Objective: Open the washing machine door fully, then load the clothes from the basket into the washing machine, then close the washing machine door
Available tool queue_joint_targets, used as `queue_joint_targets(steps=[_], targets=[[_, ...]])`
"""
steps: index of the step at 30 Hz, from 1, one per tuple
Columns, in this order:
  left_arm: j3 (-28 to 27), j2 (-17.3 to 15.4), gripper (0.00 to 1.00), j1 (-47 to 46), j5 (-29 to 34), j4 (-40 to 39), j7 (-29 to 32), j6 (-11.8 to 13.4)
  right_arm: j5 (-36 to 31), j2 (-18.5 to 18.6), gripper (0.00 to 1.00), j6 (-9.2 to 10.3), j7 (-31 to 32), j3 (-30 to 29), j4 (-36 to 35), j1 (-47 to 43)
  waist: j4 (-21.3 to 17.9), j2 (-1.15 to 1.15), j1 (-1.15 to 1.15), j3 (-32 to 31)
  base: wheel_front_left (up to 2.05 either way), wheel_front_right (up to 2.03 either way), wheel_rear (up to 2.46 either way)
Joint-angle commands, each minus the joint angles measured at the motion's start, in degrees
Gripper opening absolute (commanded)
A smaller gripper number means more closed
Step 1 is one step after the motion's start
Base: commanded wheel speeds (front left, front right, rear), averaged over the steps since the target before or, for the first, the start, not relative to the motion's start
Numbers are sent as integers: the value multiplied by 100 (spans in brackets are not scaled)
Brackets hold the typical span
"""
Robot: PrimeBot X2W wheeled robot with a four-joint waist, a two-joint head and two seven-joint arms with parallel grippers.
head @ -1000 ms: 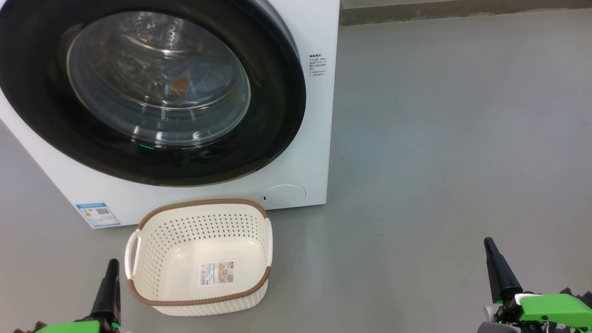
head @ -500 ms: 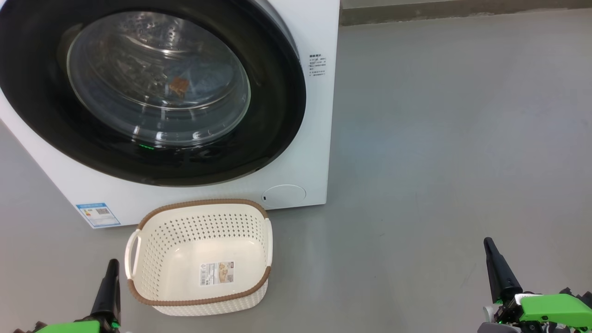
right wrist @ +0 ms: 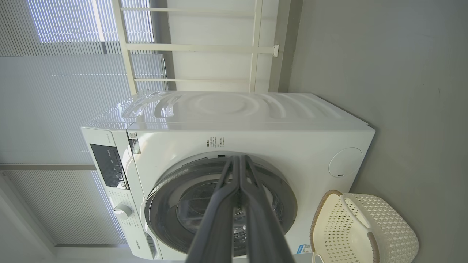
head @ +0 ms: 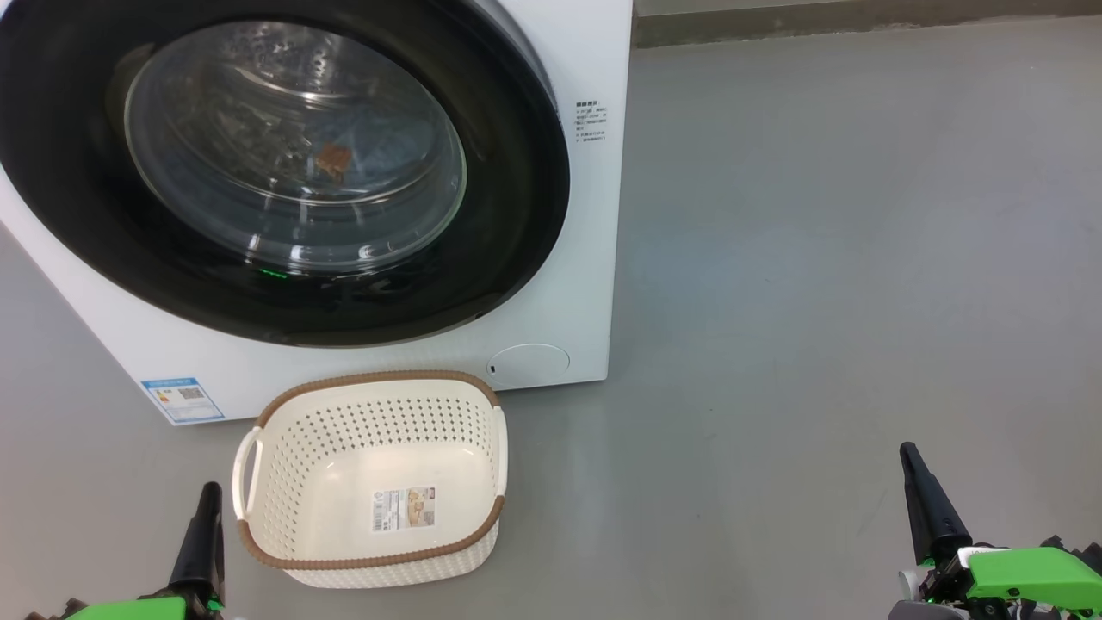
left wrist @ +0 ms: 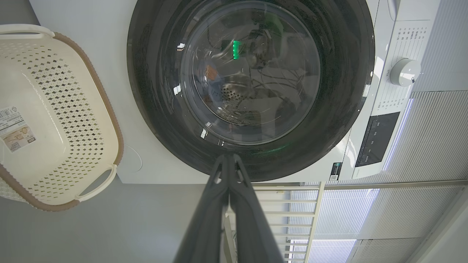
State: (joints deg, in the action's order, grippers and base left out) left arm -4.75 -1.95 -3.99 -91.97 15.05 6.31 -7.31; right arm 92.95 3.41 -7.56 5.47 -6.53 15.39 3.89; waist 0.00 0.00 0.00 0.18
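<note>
The washing machine door [head: 516, 198] is shut on the washing machine [head: 594, 284]. The basket [head: 370, 379] sits empty just in front of it. I see a bit of the clothes [head: 331, 158] inside, behind the glass [head: 215, 103]. I think the job is done, so next I only rest. My left gripper [head: 209, 492] and right gripper [head: 909, 455] are pinched together, holding nothing. One machine, one door, one basket.

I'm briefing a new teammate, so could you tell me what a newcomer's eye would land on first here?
The glossy black washing machine door, shut, dominates the head view's upper left, with an orange-brown scrap of the clothes behind its glass. Below it the cream basket stands empty on the grey floor. The left gripper and right gripper sit shut at the bottom corners.
</note>
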Motion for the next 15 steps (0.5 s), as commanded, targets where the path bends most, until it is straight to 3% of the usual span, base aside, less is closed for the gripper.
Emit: queue_joint_targets(steps=[1, 15], targets=[[-181, -94, 0, -220, -15, -102, 21, -18, -3, 14, 0, 8, 29, 92, -141, 221, 0, 0, 0, 0, 0, 0, 0], [-182, -94, 0, -220, -15, -101, 22, -18, -17, 2, 0, 8, 42, 76, -140, 223, 0, 0, 0, 0, 0, 0, 0]])
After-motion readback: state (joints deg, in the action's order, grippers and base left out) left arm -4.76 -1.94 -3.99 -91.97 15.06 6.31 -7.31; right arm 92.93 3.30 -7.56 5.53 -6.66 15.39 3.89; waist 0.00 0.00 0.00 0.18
